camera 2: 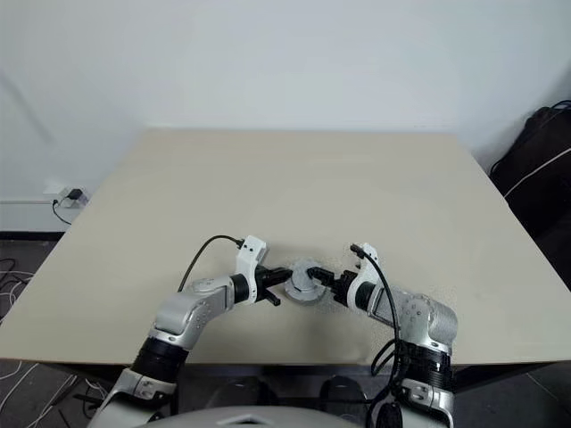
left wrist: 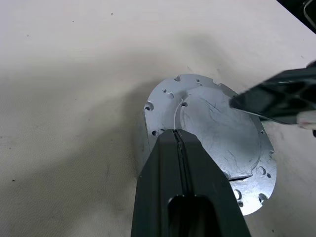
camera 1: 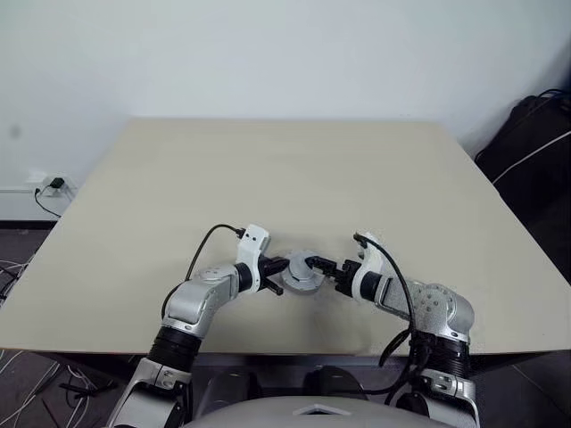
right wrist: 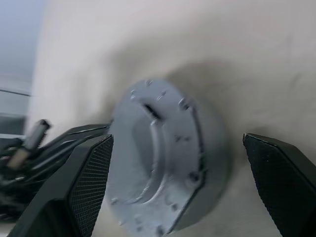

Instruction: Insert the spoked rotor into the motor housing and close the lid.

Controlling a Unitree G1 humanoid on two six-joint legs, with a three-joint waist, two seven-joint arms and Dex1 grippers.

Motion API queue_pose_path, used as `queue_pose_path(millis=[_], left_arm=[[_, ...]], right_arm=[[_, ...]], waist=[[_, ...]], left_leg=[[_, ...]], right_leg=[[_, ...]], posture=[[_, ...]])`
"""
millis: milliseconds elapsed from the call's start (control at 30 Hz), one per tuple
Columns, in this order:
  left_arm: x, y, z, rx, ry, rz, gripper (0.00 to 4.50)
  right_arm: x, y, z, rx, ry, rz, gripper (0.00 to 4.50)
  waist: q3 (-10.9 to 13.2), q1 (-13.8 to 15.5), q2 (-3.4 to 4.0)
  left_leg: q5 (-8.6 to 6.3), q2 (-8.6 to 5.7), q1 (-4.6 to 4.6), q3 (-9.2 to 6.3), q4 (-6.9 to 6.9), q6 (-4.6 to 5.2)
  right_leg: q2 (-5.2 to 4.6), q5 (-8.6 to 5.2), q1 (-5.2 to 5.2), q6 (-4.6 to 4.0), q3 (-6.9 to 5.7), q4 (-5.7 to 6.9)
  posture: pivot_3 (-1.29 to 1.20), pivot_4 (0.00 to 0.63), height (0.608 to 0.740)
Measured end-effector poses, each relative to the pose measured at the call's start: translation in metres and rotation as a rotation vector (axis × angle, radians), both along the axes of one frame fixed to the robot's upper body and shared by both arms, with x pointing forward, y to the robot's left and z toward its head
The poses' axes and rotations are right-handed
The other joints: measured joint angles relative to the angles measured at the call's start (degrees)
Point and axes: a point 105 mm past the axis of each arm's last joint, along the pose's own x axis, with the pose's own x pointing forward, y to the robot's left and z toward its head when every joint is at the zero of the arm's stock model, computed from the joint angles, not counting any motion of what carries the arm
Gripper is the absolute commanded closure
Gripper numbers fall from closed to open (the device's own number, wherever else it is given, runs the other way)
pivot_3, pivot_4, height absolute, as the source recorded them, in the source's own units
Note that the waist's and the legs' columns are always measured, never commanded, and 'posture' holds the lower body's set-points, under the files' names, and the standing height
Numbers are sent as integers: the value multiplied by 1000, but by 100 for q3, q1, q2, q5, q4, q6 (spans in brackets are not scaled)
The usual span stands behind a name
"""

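Silver-grey metal is seen at the near edge of the table (camera 1: 294,169), about midway along it: the lid (camera 1: 304,272), a round disc with a raised centre hub and small holes round its rim. It sits flat, its face turned straight up; whether it rests on another part cannot be told, as what lies beneath it is hidden.

The left gripper (left wrist: 178,134) is pressed together, both black fingers meeting in a single seam. Its tip is laid against the lid's face at the edge of the raised hub. No part is pinched between the fingers.

The right gripper (right wrist: 177,163) is spread wide. Its two fingers (right wrist: 89,182) are set on opposite sides of the lid, with the disc in the gap between them. Contact of either finger with the lid's rim cannot be made out. In the head views this gripper is met at the lid's right side, the left gripper at its left side.

Beyond the lid, the tabletop runs to the far edge, and a pale wall (camera 1: 285,53) stands behind it.
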Motion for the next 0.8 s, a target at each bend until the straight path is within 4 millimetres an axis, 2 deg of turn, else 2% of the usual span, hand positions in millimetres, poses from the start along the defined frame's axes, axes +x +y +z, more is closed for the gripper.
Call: queue_pose_path(millis=[400,733,800], left_arm=[[3,7,0,10,-5,22,4500],[7,16,-2,46,-13,58,4500],[8,16,-1,42,-19,59,4500]], right_arm=[[-18,13,-1,180,61,-4,34],[-29,18,3,233,79,35,3083],[-29,18,2,234,82,33,3212]], waist=[[1,-133,7],[9,-141,14],[8,-140,19]], left_leg=[[1,2,0,0,-8,-3],[2,2,-1,0,-12,-4],[2,2,1,1,-11,-4]], right_leg=[[5,0,-5,0,1,3],[5,-2,-8,-2,3,2],[5,-2,-7,-2,4,1]], posture=[[0,0,740],[0,0,740],[0,0,740]])
